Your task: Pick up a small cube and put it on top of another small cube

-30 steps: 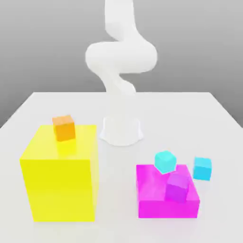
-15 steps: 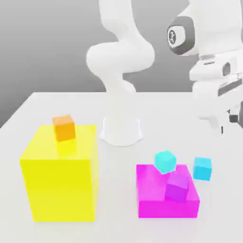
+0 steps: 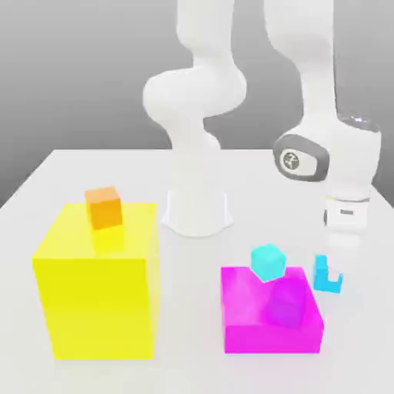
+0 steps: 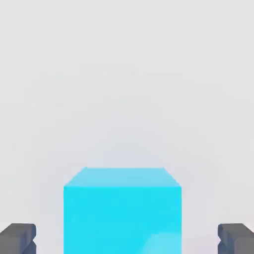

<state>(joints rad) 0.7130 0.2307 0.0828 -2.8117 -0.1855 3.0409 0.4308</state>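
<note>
Your gripper [image 4: 127, 239] hung spread astride sky-blue cube [image 3: 328, 285], nothing pinched; cube sat on table [image 3: 191, 308] beside magenta block [image 3: 250, 338]. Off-centre descent risked fingertip nudging cube askew; early closing risked shallow, slipping grip.

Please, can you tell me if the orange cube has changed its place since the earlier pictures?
No. The orange cube sits at the same spot on top of the yellow block, at its rear edge, as before.
</note>
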